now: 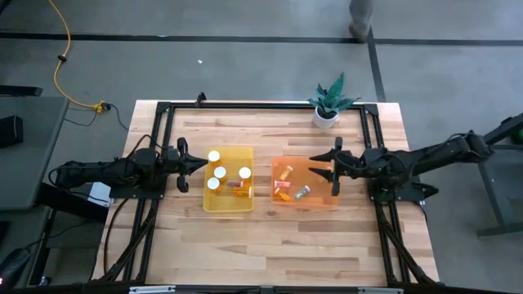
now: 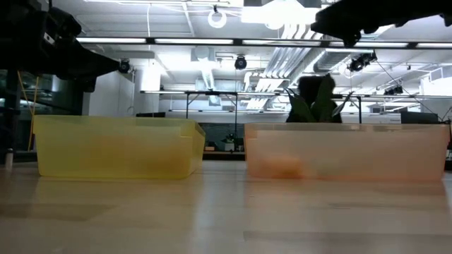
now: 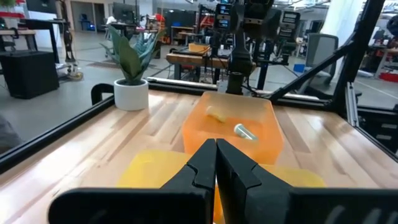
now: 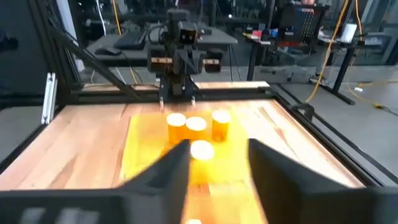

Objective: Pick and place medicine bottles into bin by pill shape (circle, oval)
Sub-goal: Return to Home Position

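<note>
Pale wooden planks form the table (image 1: 270,237), which from above carries two bins side by side at its middle. White-capped bottles (image 1: 219,171) stand in the yellow bin (image 1: 206,204), and a few more lie on their sides in the orange bin (image 1: 319,204). No bottle shows on the bare wood. The left gripper (image 1: 200,166) sits at the yellow bin's outer edge. The right gripper (image 1: 314,167) hangs over the orange bin, on the side nearest its own arm. A plant pot (image 1: 325,118) stands at the back edge.

From table height the bins stand in a row with hazy walls, and the arms are only dark shapes overhead.

Past the left wrist, that arm's fingers are pressed together on nothing, and two bottles lie in the orange bin beyond.

Past the right wrist, the fingers are spread apart and empty, with four white caps in the yellow bin ahead.

Sorting looks finished, so the step in hand seems to be the retreat to rest. That calls for each arm to draw back to its own side, with the right one already well clear of the orange bin's wall.
</note>
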